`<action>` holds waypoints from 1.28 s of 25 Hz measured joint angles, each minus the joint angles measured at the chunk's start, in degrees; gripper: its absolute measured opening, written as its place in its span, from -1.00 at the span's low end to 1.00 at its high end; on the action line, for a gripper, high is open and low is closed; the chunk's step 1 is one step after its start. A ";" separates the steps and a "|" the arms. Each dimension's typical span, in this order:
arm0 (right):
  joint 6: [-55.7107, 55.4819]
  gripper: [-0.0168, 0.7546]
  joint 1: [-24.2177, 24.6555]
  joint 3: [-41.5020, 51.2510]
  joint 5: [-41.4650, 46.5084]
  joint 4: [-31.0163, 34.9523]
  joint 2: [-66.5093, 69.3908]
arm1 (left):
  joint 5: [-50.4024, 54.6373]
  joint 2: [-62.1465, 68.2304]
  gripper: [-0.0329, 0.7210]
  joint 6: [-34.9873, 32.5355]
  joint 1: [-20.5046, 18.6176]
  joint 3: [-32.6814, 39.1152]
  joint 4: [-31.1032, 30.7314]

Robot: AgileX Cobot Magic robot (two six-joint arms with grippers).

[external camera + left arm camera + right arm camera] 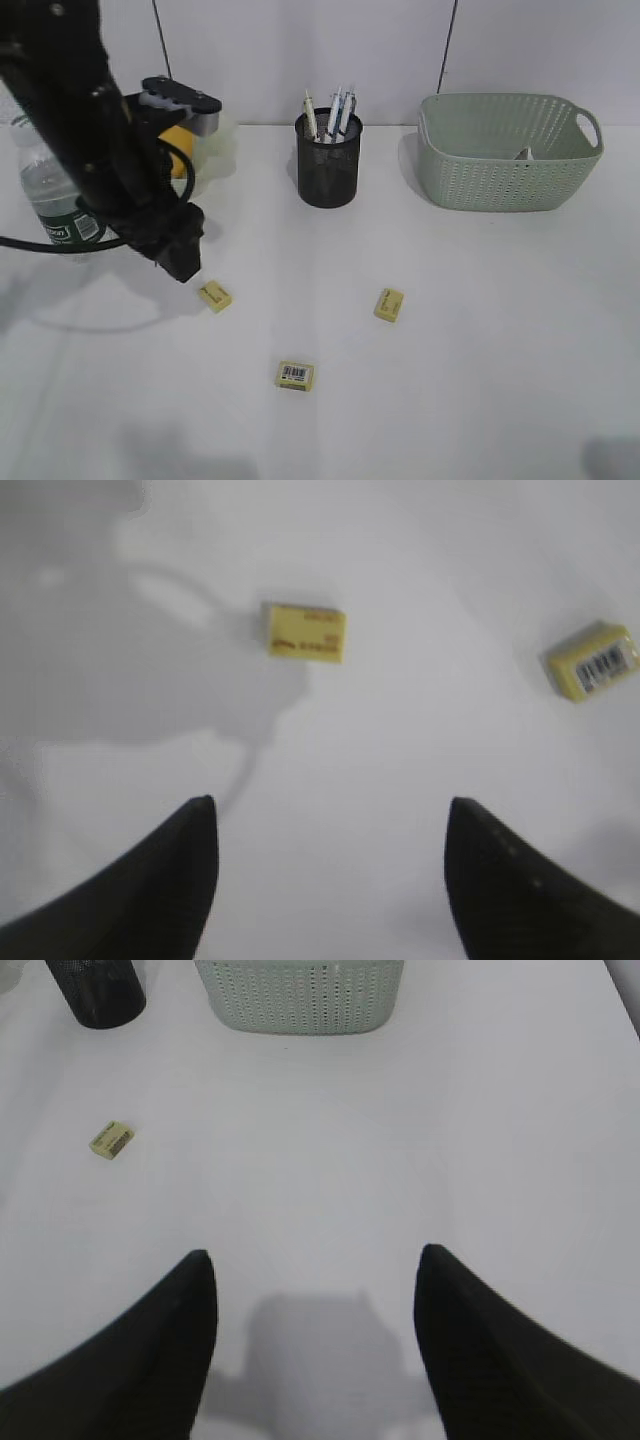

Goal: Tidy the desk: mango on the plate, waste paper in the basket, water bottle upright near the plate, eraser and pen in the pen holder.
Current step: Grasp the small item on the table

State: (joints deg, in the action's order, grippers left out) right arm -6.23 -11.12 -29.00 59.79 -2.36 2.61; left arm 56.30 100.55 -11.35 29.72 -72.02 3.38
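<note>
White desk (480,340) is shown in all three views, and a plain pale wall in the exterior view only. From the left gripper (330,880) outward: its jaws are spread wide, nothing is held between them, and bare desk lies in the gap. The nearest eraser (305,632) is found just ahead of the fingertips and slightly toward the left jaw, lying flat with its long axis across the gripper's line of approach, roughly along the gap between the jaws. A short forward reach is judged sufficient, and the left arm is clearly the nearer one. A second, barcoded eraser (592,660) lies ahead and to the right, well apart from the first; nothing stands between gripper and target. In the exterior view a third eraser (389,304) is seen farther right, with the pen holder (328,160) beyond it and the basket (510,150) past that. Behind the left arm, the water bottle (55,190) stands upright.

The right gripper (315,1340) is likewise spread and empty, far from the erasers.
</note>
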 joint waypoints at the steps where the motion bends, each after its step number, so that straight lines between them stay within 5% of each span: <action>1: 0.05 0.33 0.00 0.00 0.00 0.00 0.00 | 0.24 0.98 0.52 0.00 0.00 -0.95 0.00; 26: 0.00 0.34 0.00 0.00 0.00 0.74 0.00 | -1.31 11.38 0.52 0.41 1.87 -5.81 -0.12; 32: 0.04 0.33 0.00 0.00 0.00 0.74 0.00 | -3.38 13.01 0.52 0.41 1.89 -5.86 -4.11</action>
State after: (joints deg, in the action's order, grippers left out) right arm -6.19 -11.12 -29.00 59.79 -1.62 2.61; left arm 52.92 113.56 -10.94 31.61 -77.88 -0.73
